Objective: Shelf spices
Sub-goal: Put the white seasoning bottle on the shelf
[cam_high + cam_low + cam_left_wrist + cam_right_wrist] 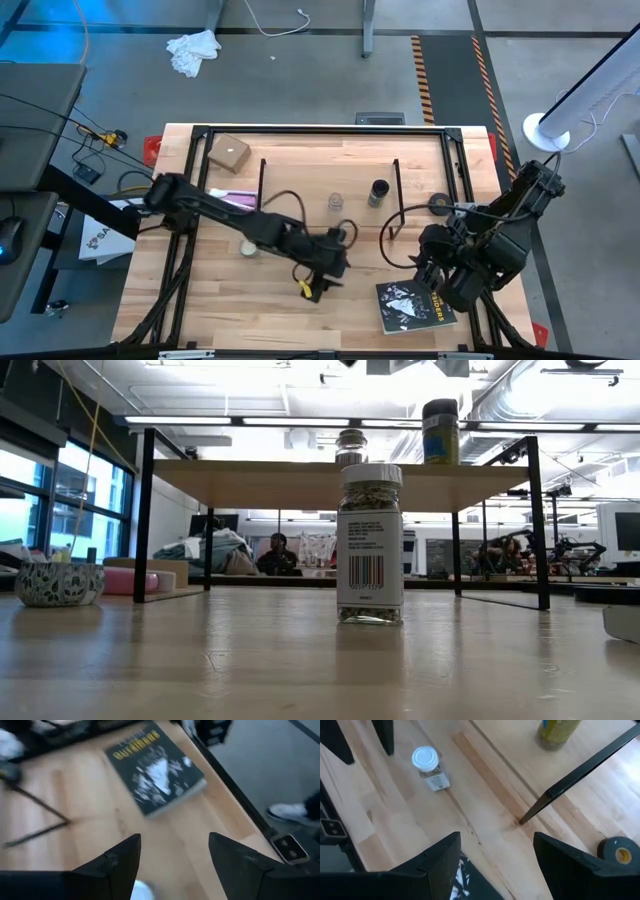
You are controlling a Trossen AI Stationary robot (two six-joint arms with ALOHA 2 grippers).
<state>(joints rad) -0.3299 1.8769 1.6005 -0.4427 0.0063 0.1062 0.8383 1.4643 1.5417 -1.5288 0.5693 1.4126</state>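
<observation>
— Wood-topped shelf [300,482]: what's on it?
— Two spices, a small clear glass jar [350,447] and a dark-capped jar [440,432] near each other. From above, the dark one is at the glass one's 3 o'clock.
— And the third?
— White-capped jar [370,545] stands upright on the desk [200,660], at the shelf's 6 o'clock, free of both arms.
— Left pincer [175,840]?
— Wide, holding nothing, over that jar; the white cap shows between its fingers.
— Right pincer [497,837]?
— Wide and empty, at the desk's 4 o'clock, beside a dark book [412,305].
</observation>
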